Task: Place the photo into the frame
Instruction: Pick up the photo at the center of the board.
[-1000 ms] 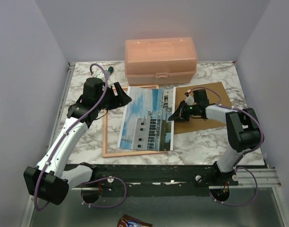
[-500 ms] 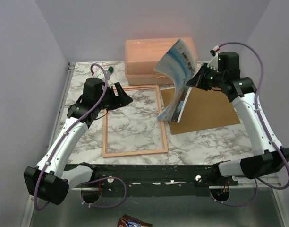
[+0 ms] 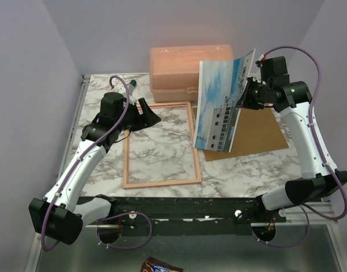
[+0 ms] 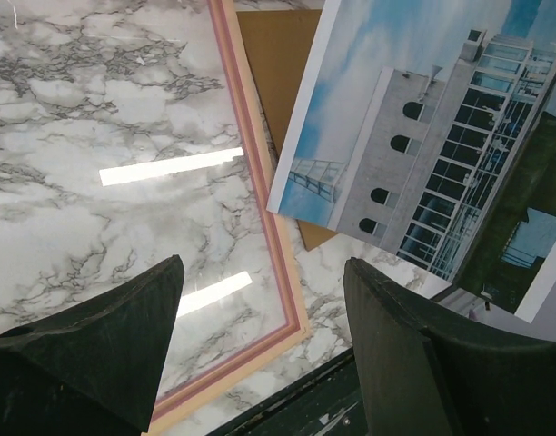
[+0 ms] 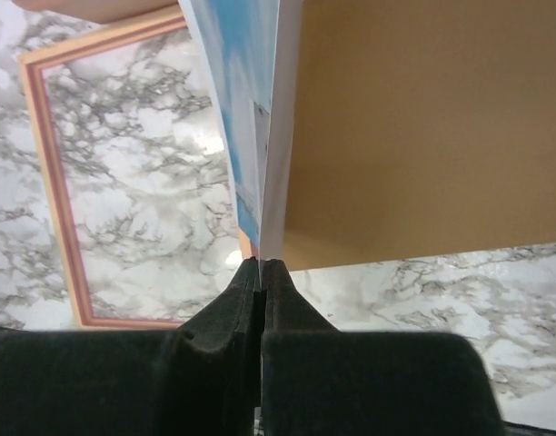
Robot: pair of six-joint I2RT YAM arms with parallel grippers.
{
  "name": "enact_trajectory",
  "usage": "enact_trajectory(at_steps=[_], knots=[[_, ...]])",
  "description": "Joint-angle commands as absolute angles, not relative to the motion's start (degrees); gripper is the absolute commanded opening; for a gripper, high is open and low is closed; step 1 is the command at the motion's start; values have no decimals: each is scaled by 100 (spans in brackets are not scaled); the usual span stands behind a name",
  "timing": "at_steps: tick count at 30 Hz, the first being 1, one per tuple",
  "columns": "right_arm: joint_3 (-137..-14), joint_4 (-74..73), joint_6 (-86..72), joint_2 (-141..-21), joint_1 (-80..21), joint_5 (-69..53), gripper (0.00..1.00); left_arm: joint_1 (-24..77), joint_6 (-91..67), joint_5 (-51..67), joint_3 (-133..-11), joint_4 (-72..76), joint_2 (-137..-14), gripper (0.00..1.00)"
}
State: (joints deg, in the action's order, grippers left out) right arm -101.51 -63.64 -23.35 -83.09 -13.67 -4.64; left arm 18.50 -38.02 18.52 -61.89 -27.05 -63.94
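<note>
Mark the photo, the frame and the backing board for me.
photo [image 3: 221, 105]: top view, middle of the printed face.
frame [image 3: 162, 183]: top view, middle of the near rail.
backing board [image 3: 258, 133]: top view, bare brown face right of the photo.

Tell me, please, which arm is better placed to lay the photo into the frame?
Right. The right gripper is shut on the photo at its edge, holding it raised beside the frame. The left gripper is open and empty near the frame's far end.
</note>
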Motion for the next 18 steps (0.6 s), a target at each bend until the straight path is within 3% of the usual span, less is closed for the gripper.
enact_trajectory(at_steps=[1,11,18], knots=[[-10469,-6894,-2188,-8525,-1602,109,1,1890,-3810,2021,-6284,-2614,-6481,73],[-11882,-7715,-2091,-8653,-1635,1182,1,1907,-3797,2048,-6293,-2610,-6565,73],[-11681,-7739,-2076,-8600,-1635,1177,1,1924,-3779,2030,-6311,-2672,-6548,73]])
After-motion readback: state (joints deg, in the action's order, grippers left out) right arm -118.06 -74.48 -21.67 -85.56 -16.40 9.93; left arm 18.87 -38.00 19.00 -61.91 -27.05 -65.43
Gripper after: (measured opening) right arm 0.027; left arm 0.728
